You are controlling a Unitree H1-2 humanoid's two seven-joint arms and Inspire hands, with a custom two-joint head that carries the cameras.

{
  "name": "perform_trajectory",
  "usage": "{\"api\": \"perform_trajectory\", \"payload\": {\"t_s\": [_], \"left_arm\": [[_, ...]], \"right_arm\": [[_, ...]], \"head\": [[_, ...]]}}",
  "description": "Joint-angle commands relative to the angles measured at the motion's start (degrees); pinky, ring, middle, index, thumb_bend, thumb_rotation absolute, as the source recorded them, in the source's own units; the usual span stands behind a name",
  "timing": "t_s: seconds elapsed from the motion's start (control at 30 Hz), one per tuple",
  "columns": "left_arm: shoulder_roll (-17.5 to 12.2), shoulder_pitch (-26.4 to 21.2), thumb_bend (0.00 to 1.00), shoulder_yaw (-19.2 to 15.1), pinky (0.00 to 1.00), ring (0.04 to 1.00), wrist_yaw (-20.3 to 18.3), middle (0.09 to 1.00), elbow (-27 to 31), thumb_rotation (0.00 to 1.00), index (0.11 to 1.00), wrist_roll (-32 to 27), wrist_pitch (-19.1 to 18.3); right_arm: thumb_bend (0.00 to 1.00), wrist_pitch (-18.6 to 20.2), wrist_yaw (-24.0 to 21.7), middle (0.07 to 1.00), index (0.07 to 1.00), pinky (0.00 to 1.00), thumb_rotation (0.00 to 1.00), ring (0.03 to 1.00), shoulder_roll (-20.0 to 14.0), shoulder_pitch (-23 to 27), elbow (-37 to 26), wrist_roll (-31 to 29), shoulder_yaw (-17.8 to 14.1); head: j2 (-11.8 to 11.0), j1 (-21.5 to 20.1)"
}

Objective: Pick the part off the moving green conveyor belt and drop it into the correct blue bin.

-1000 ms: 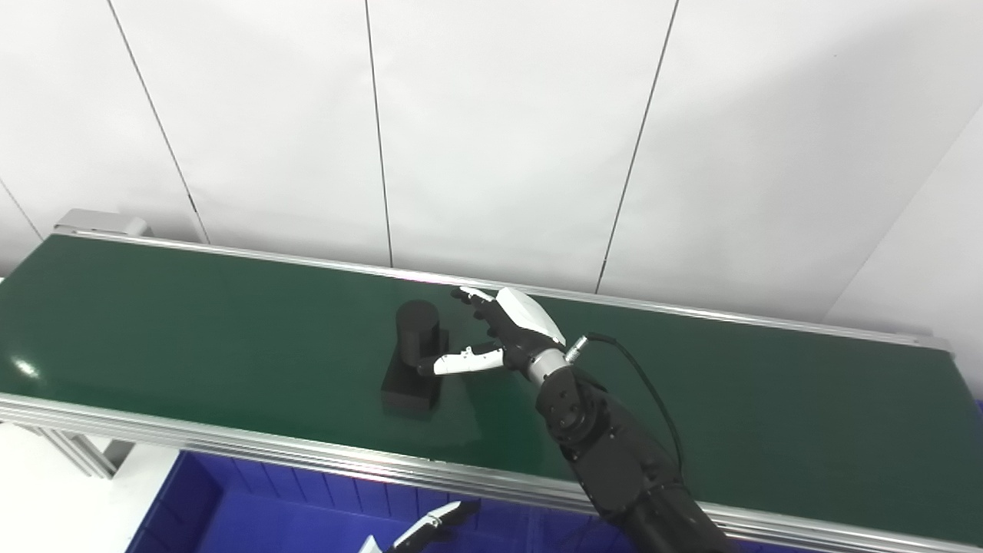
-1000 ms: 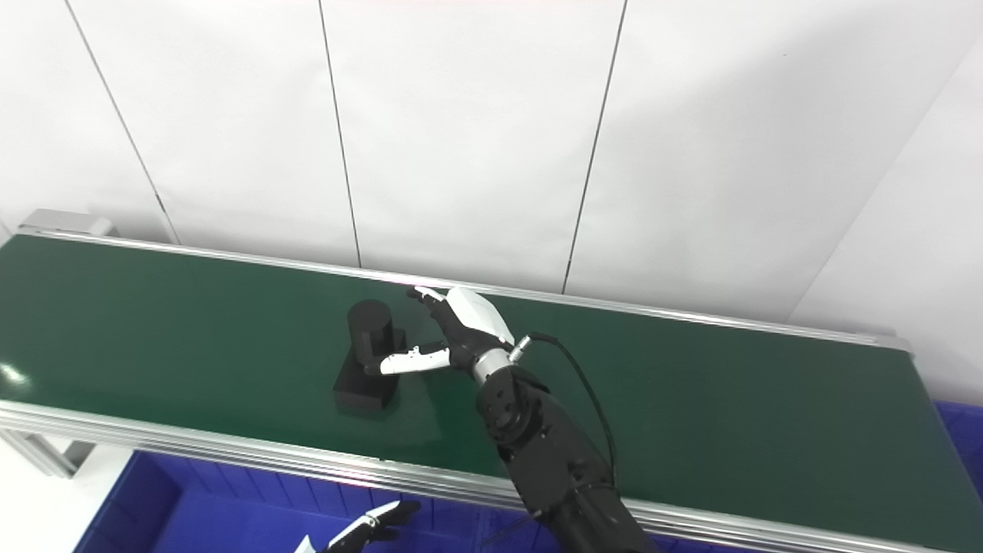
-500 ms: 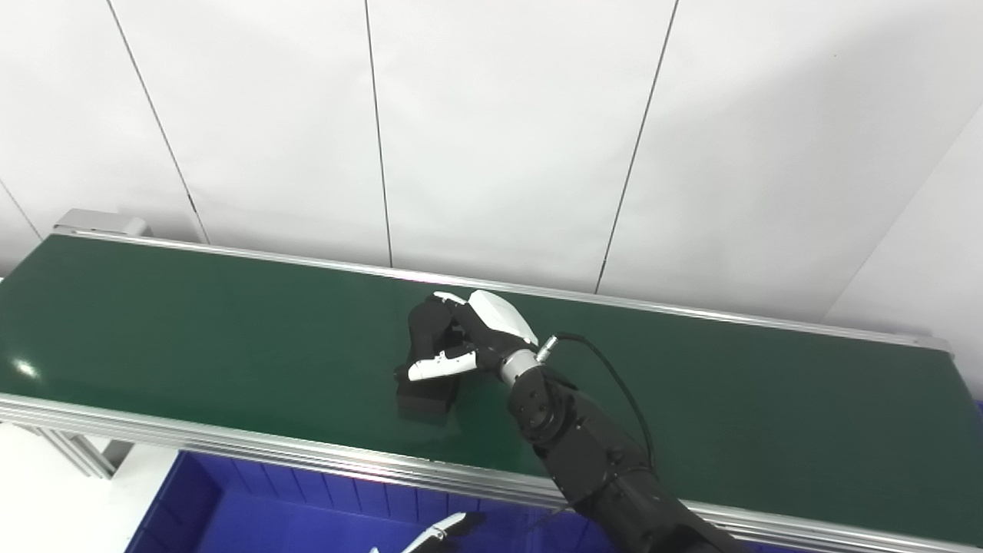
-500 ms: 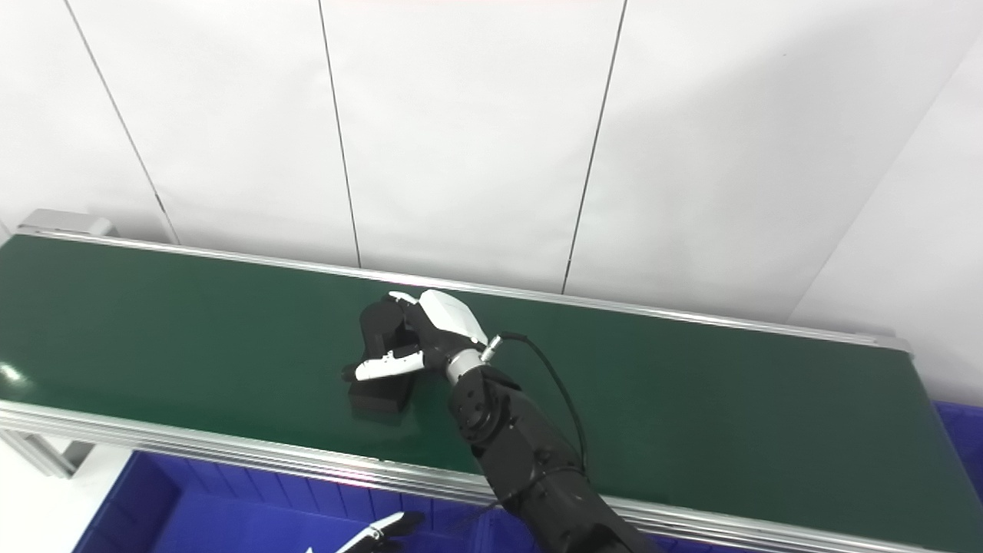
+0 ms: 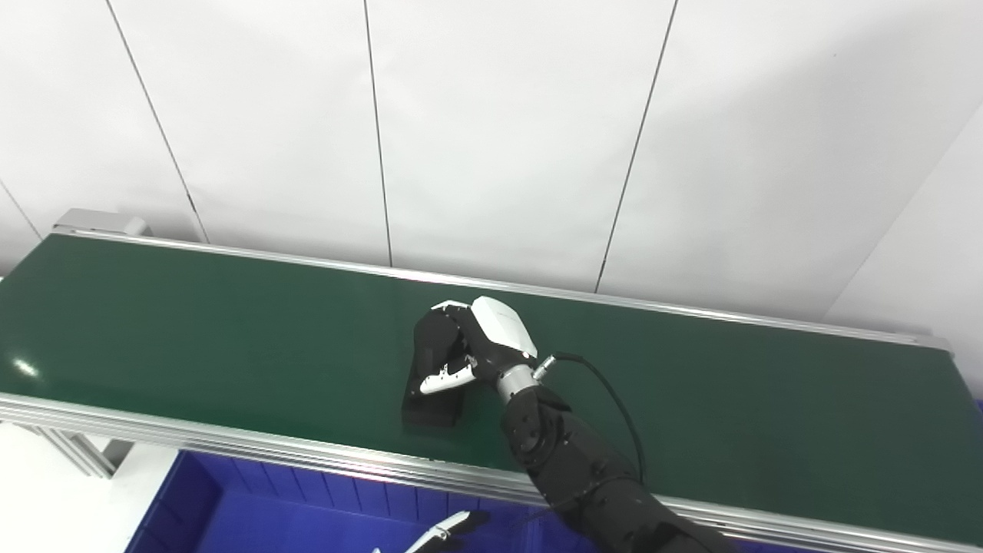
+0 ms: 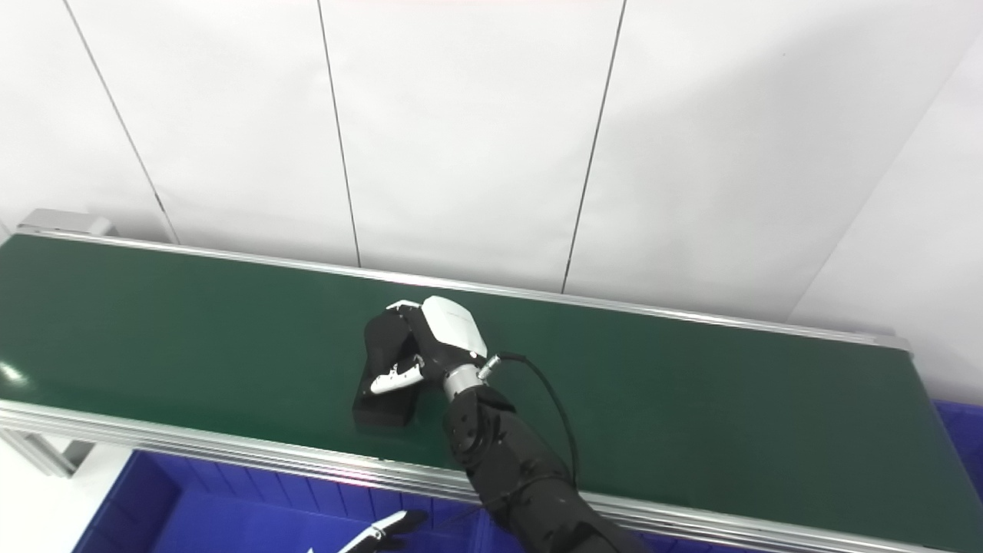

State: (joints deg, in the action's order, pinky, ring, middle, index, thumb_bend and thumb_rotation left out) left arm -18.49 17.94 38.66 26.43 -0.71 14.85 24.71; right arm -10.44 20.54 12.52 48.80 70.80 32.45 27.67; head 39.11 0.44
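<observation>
A black part (image 5: 431, 399), a short cylinder on a rectangular base, stands on the green conveyor belt (image 5: 192, 330) near its middle. My right hand (image 5: 480, 346) is over the belt with its fingers and thumb wrapped around the part's cylinder; the base still rests on the belt. Only the fingertips of my left hand (image 5: 444, 530) show at the bottom edge, above the blue bin (image 5: 253, 514); whether that hand is open or shut does not show.
An aluminium rail (image 5: 230, 449) runs along the belt's near edge, another along the far edge against the white panel wall. A second blue bin corner (image 6: 960, 430) shows at the far right.
The part rode right along the belt. My right hand moved left onto it and closed its fingers and thumb around the cylinder, from open beside it a second ago.
</observation>
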Motion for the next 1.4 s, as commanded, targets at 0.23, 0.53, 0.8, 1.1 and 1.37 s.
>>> {"api": "perform_trajectory", "payload": {"t_s": [0.23,0.53,0.8,1.1,1.37], "left_arm": [[-0.41,-0.77,0.92,-0.59,0.81,0.866,0.15,0.895,1.08,0.34,0.857,-0.49,2.20],[-0.91,-1.76,0.91,-1.66,0.82,0.869,-1.68,0.895,0.60,0.32,0.861,-3.67,2.21],[-1.47,-2.52,0.90,-3.14,0.79,0.857,-2.36,0.898,0.48,0.35,0.872,-3.64,2.21],[-0.45,-1.72,0.92,-7.13,0.82,0.881,-8.21,0.898,2.31,0.38,0.871,-7.85,2.22],[2.87,-1.28,0.92,-12.15,0.83,0.884,-14.66,0.897,3.18,0.36,0.870,-10.40,2.19]], "right_arm": [[0.51,-4.83,6.42,0.503,0.549,0.42,0.00,0.400,1.29,2.29,0.16,-0.41,-0.49],[0.51,-6.51,9.46,0.486,0.563,0.42,0.00,0.404,-0.28,-0.70,-5.33,-1.49,-2.22],[0.50,-6.61,9.19,0.486,0.567,0.37,0.00,0.388,-4.27,-10.11,-23.42,-1.79,-4.65],[0.50,-1.60,0.20,0.494,0.564,0.38,0.00,0.393,-10.61,-27.64,-55.35,-3.93,-8.59],[0.50,-0.38,-7.07,0.501,0.568,0.38,0.00,0.391,-14.72,-39.61,-71.06,-6.52,-12.04]], "head": [[-0.12,-0.54],[-0.01,-2.05],[1.48,-3.82],[6.04,-3.92],[8.87,-1.36]]}}
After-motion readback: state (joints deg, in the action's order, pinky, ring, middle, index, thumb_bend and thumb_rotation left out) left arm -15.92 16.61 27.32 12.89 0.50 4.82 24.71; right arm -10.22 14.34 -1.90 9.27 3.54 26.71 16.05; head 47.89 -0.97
